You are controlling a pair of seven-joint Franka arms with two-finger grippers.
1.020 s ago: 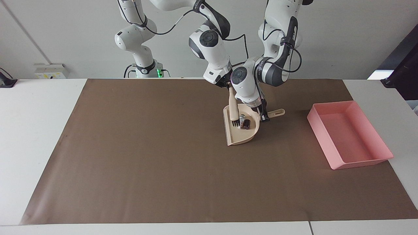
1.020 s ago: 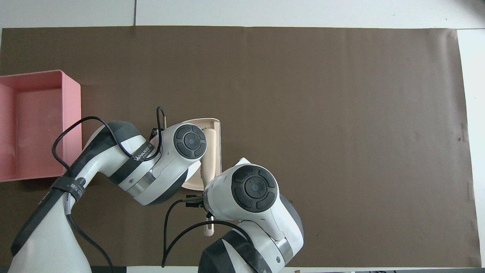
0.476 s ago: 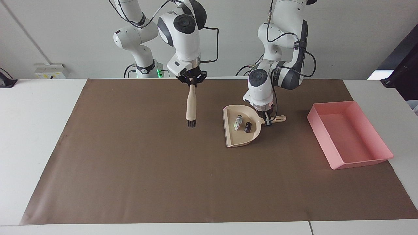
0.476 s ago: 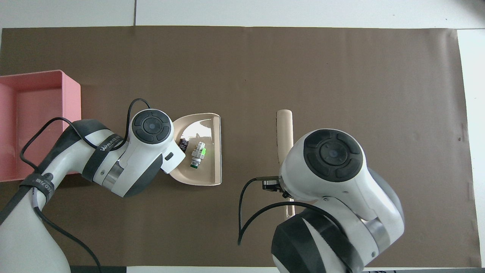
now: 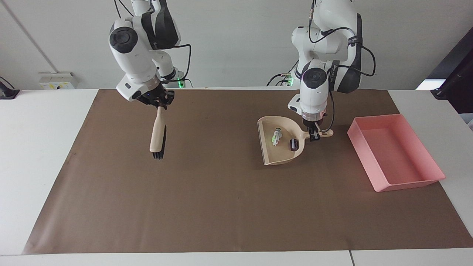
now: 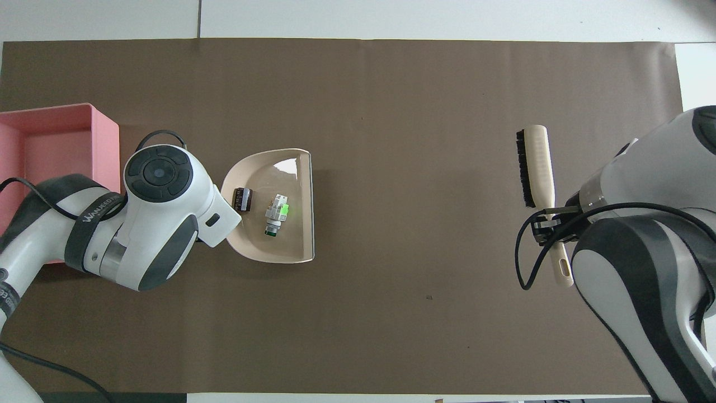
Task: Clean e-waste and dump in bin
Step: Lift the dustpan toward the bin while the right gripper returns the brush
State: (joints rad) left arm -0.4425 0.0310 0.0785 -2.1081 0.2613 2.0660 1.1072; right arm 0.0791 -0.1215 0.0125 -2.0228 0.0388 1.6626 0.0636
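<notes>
Beige plastic fills the fingers of the left gripper [image 5: 315,136], clenched on the handle of the dustpan [image 5: 281,147], which sits beside the bin [image 5: 428,181], toward the left arm's end of the table. The e-waste [image 5: 283,139] already lies in the dustpan, so sweeping looks done; carrying and tipping into the bin remain. The dustpan's long axis runs along the table, its mouth pointing away from the bin. The right gripper [image 5: 159,103] grasps a brush [image 5: 158,135], well apart from the dustpan
</notes>
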